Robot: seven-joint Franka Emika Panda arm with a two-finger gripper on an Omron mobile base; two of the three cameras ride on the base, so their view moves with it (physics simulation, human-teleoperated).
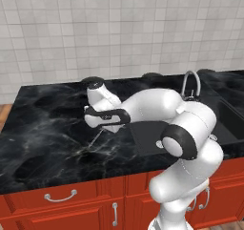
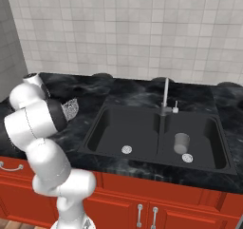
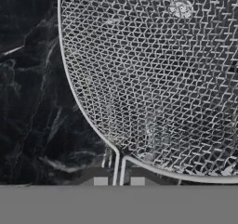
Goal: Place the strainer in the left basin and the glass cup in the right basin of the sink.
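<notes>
The cup [image 2: 181, 143] already stands in the right basin [image 2: 199, 140], lower right of the right base view, so that half of the task looks done. The step in hand is the strainer [image 3: 153, 79]: the gripper [image 3: 119, 181] is clamped on its wire handle, the two tips pinching the twin wires at the bottom centre of the hand view, right where they join the bowl rim.

In the right base view the mesh bowl [image 2: 70, 108] shows at left centre, just beside the arm's dark joint, over the counter [image 2: 85, 104] and well apart from the sink [image 2: 156, 133]. Whether it rests on the stone or is lifted, I cannot tell.

In the hand view the long axis runs from the handle at the bottom edge up into the bowl, which spreads to the upper right; the bowl points away from the hand. In the left base view a thin wire [image 1: 96, 137] slants down-left below the hand.

Next, I judge, the arm must carry the strainer rightward in the right base view to the left basin [image 2: 124, 130], staying clear of the faucet [image 2: 165, 95], then lower and release.
</notes>
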